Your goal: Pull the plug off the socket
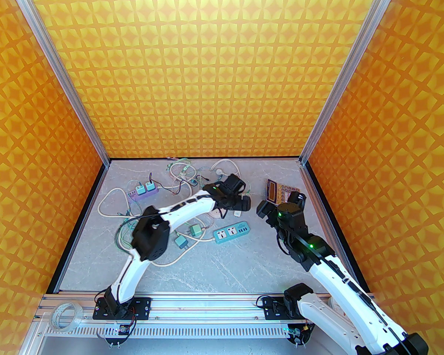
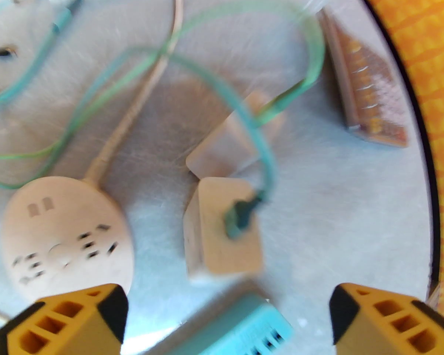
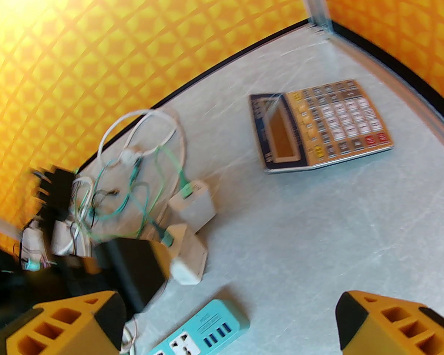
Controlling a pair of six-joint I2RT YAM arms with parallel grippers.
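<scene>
While left gripper (image 2: 227, 305) hovered, fingers apart, white charger plug (image 2: 222, 231) lay just ahead (beside round socket (image 2: 64, 235), not in it); right gripper (image 3: 229, 309), also spread, farther.

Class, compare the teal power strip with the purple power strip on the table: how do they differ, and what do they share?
The teal power strip has every socket empty; the purple power strip carries two green plugs. The teal one lies near the middle of the table, the purple one far back on the left. Both are oblong and lie flat.
</scene>
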